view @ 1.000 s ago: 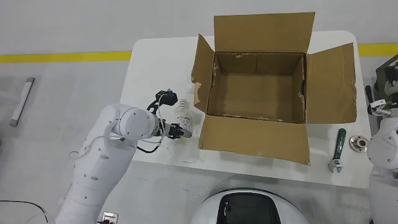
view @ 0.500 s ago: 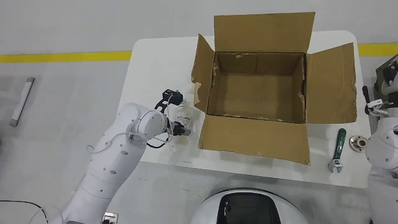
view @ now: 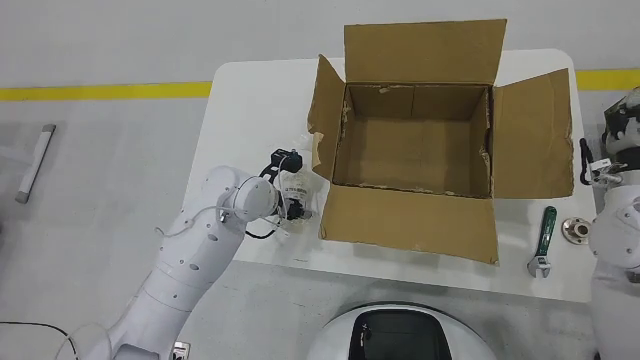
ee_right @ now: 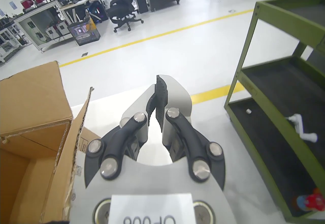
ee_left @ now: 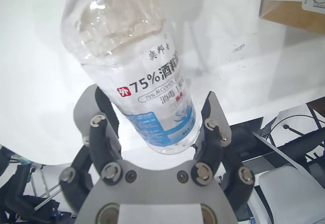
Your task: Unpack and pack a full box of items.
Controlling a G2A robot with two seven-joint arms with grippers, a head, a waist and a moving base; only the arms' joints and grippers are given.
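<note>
Left end effector (ee_left: 156,101) closing on bottle (ee_left: 142,77) base, just outside box's (view: 410,222) left wall above counter (view: 250,110); neck points away from it. Right end effector (ee_right: 158,100) together, farther off.

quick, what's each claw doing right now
left claw: closing on the clear plastic bottle with a white and blue label
right claw: closed, holding nothing

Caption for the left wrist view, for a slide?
Left gripper closing on a clear bottle at its base, white table and cardboard box behind.
</note>
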